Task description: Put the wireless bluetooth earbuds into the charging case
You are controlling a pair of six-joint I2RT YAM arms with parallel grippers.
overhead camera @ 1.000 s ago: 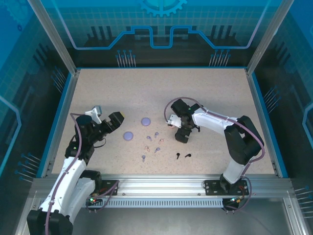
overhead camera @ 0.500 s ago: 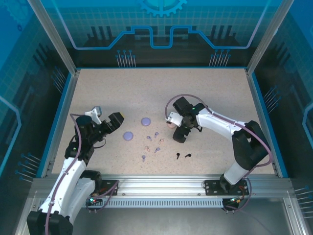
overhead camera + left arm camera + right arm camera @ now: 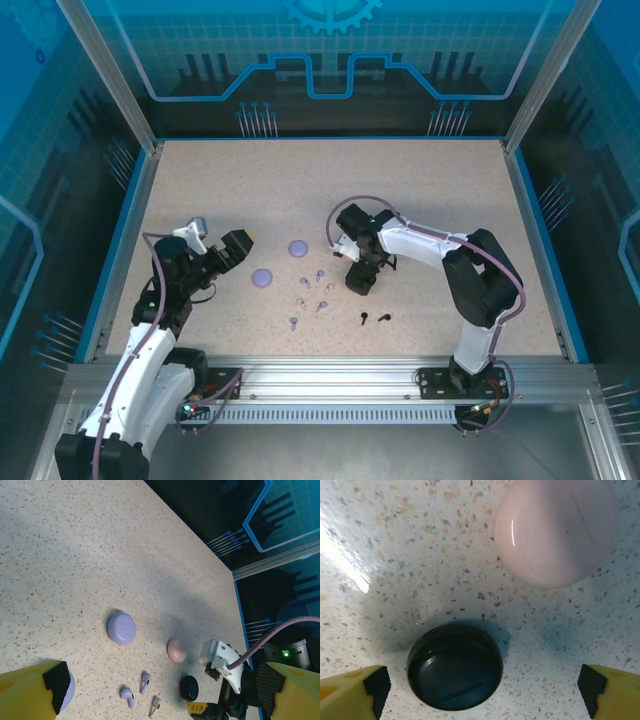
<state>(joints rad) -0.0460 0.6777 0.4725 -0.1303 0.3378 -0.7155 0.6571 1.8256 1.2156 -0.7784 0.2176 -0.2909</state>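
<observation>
1. A speckled surface (image 3: 430, 200) sits inside blue-lit walls.
2. The wireless bluetooth earbuds (image 3: 319, 275) lie loose near its middle, lavender and pink ones scattered, with a black pair (image 3: 375, 318) to their right.
3. The right hand (image 3: 358, 282) hangs with its fingers spread wide, straddling a closed black case (image 3: 455, 666). A pink case (image 3: 557, 530) lies just beyond.
4. The left hand (image 3: 233, 251) is spread wide, empty, near a lavender case (image 3: 262, 277).
</observation>
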